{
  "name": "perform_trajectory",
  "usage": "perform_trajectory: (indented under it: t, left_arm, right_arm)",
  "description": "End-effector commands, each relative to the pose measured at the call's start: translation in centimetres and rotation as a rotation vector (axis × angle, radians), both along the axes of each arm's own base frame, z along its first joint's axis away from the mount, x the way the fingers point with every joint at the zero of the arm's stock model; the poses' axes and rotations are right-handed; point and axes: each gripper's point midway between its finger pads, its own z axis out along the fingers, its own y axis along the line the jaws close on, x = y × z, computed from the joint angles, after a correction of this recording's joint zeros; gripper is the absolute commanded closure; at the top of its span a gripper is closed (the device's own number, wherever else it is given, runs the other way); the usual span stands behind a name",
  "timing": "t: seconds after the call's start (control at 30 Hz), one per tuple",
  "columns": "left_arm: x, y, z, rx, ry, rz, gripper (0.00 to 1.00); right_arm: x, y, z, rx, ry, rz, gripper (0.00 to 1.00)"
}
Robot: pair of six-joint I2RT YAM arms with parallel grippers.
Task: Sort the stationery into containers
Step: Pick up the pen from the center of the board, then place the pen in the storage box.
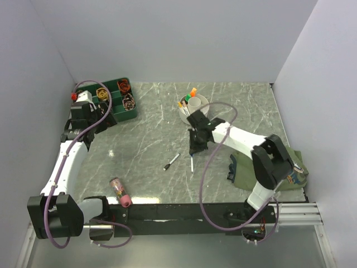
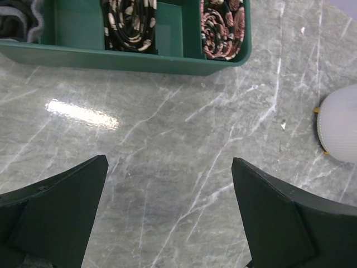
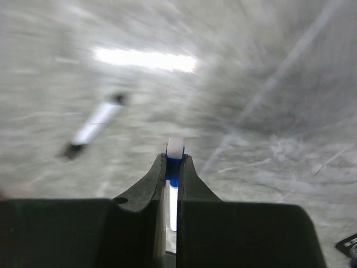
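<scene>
My right gripper [image 1: 194, 149] is shut on a white pen with a blue cap [image 3: 174, 159], which sticks out past the fingertips; in the top view the pen [image 1: 192, 163] shows just below the gripper. A white pen with a dark end [image 1: 172, 162] lies on the table to its left, blurred in the right wrist view [image 3: 92, 125]. A clear bottle with a pink lid [image 1: 120, 191] lies near the front edge. The white round bowl [image 1: 202, 101] holds orange-capped and green-capped markers and shows in the left wrist view [image 2: 339, 131]. My left gripper [image 1: 107, 120] [image 2: 167, 212] is open and empty over bare table.
A dark green tray [image 1: 114, 116] [image 2: 139, 60] with coiled bands stands at the back left, just beyond my left gripper. An olive-green cloth pouch [image 1: 245, 177] lies at the front right under the right arm. White walls enclose the table.
</scene>
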Motion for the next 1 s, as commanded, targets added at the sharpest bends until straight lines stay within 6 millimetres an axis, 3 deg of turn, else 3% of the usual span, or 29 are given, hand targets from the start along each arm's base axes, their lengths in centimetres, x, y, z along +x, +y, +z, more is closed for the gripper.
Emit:
perform_trajectory:
  t: [0.0,0.13,0.2,0.23,0.3,0.33,0.4,0.47,0.5,0.53,0.63,0.73,0.77,0.97]
  left_arm:
    - [0.9,-0.7,1.4,-0.025,-0.055,-0.037,0.01]
    - [1.2,-1.3,-0.4,-0.025,0.006,-0.091,0.00]
    - [1.7,-2.1,-0.4,-0.055,0.008,-0.127,0.01]
    - [1.9,-3.4,0.0,-0.102,-0.007,-0.192,0.01]
    - [2.7,-4.3,0.4,-0.145,-0.014,-0.228,0.01]
    - [3.0,-4.9,0.7,-0.167,-0.028,-0.255,0.00]
    - [3.6,-5.3,1.0,-0.170,-0.031,-0.291,0.01]
    - [4.3,-5.6,1.7,-0.138,-0.046,-0.335,0.00]
    - [4.6,-5.8,1.2,-0.129,-0.032,-0.353,0.00]
    - [4.9,-5.9,1.2,-0.116,-0.029,-0.370,0.00]
    - [5.7,-6.7,1.5,-0.105,-0.023,-0.432,0.01]
    - [6.6,-7.3,2.1,-0.080,-0.031,-0.475,0.00]
    - [6.7,-7.4,2.0,-0.063,-0.033,-0.489,0.00]
    - [7.8,-7.2,1.0,-0.019,-0.005,-0.495,0.01]
  right_arm:
    - [4.8,2.9,13.0,0.176,-0.404,0.156,1.00]
    - [5.7,3.3,19.6,0.273,-0.661,0.239,1.00]
    - [5.2,2.3,21.4,0.276,-0.811,0.292,1.00]
    - [6.1,2.5,24.2,0.317,-0.963,0.289,1.00]
    - [6.2,1.4,24.5,0.259,-1.082,0.335,1.00]
    - [6.9,1.6,26.2,0.270,-1.171,0.328,1.00]
    - [8.1,0.8,25.7,0.213,-1.219,0.309,1.00]
    - [9.1,0.6,27.5,0.201,-1.337,0.310,1.00]
    - [9.7,0.3,26.8,0.152,-1.359,0.321,1.00]
    - [10.3,0.1,28.0,0.150,-1.423,0.303,1.00]
    - [12.2,-0.9,28.2,0.095,-1.482,0.270,1.00]
    - [14.4,-2.3,27.5,0.063,-1.478,0.219,1.00]
    - [15.5,-2.6,26.2,0.055,-1.443,0.204,1.00]
    - [19.9,-5.0,24.0,0.013,-1.380,0.133,1.00]
